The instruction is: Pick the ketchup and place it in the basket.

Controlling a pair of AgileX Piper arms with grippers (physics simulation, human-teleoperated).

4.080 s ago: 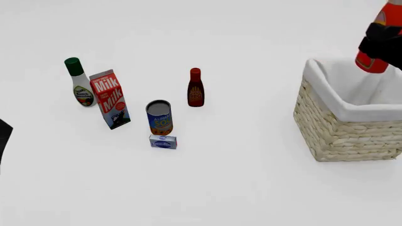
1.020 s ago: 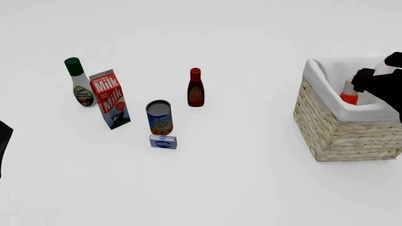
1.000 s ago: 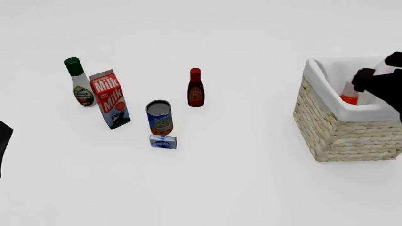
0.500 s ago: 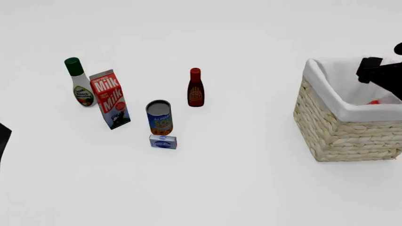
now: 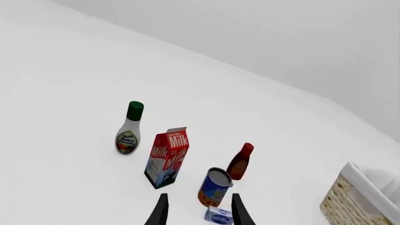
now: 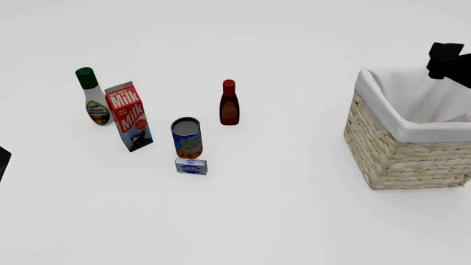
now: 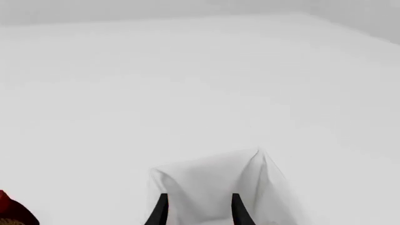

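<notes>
The right gripper [image 7: 196, 208] is seen above the far right corner of the basket [image 6: 401, 157], its fingers spread apart with nothing held between them; only the white cloth lining is framed in the gap. The ketchup cannot be seen in any view, and whether it lies inside the basket cannot be told, since the near wall and lining hide the floor.

The left gripper [image 5: 196, 213] is held open and empty, well apart from the basket and raised over the table [image 6: 279, 221], pointed toward a cluster of groceries. In that cluster a white bottle [image 6: 92, 97] with a green cap is stood just beside a milk carton [image 6: 129, 116]; a can [image 6: 187, 137] is set behind a small blue box [image 6: 191, 166], and a dark red bottle [image 6: 229, 103] is stood nearby.
</notes>
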